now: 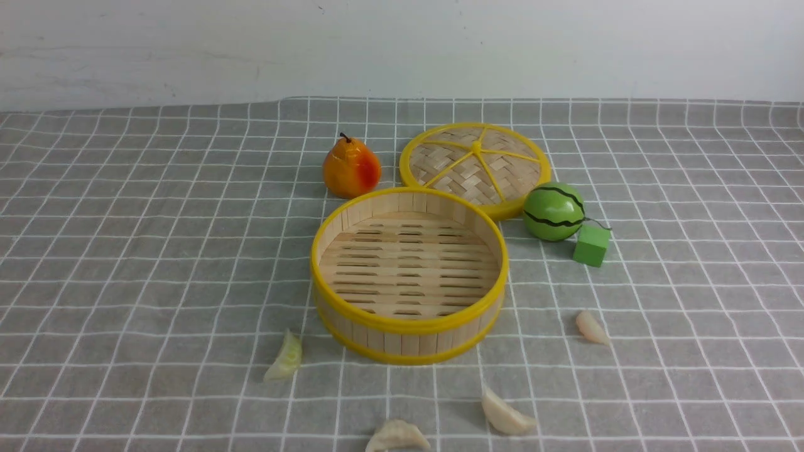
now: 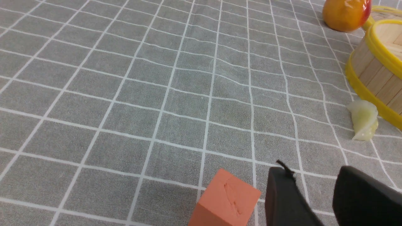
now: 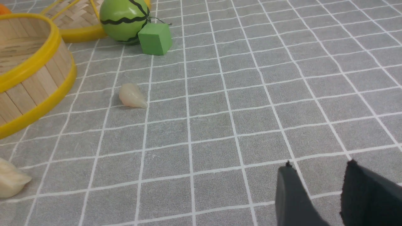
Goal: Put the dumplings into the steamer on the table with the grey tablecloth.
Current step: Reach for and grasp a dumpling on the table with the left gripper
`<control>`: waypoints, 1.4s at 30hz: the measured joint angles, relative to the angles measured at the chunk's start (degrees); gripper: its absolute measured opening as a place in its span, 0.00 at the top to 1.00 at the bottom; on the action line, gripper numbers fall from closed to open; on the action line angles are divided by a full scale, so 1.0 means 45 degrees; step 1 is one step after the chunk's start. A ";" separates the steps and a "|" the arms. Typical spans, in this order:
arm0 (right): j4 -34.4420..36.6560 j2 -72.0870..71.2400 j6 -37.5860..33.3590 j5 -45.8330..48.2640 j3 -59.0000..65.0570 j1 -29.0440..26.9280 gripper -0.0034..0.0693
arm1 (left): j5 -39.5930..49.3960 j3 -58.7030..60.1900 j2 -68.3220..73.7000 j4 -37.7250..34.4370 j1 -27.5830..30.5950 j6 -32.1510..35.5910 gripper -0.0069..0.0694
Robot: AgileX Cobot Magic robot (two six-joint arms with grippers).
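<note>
Dumplings (image 1: 505,414), four in all, lie on the grey tablecloth (image 1: 125,282) covering the surface (image 1: 691,376), all outside the steamer (image 1: 408,329). Nearest, the left end effector (image 2: 312,179) hangs spread near an orange cube (image 2: 226,201). The right end effector (image 3: 318,171) is spread too, with cloth showing between its fingers. Two cream dumplings lie in front of the basket, a greenish one (image 1: 284,356) at its left and another cream one (image 1: 592,328) at its right. Behind stand a green cube (image 1: 591,245), a toy watermelon (image 1: 554,211), a pear (image 1: 350,168) and a woven lid (image 1: 475,163).
</note>
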 joint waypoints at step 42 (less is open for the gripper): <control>-0.1268 0.0000 0.0000 -0.0023 0.0000 0.0000 0.62 | 0.0000 0.0000 0.0000 0.0000 0.0000 0.0000 0.60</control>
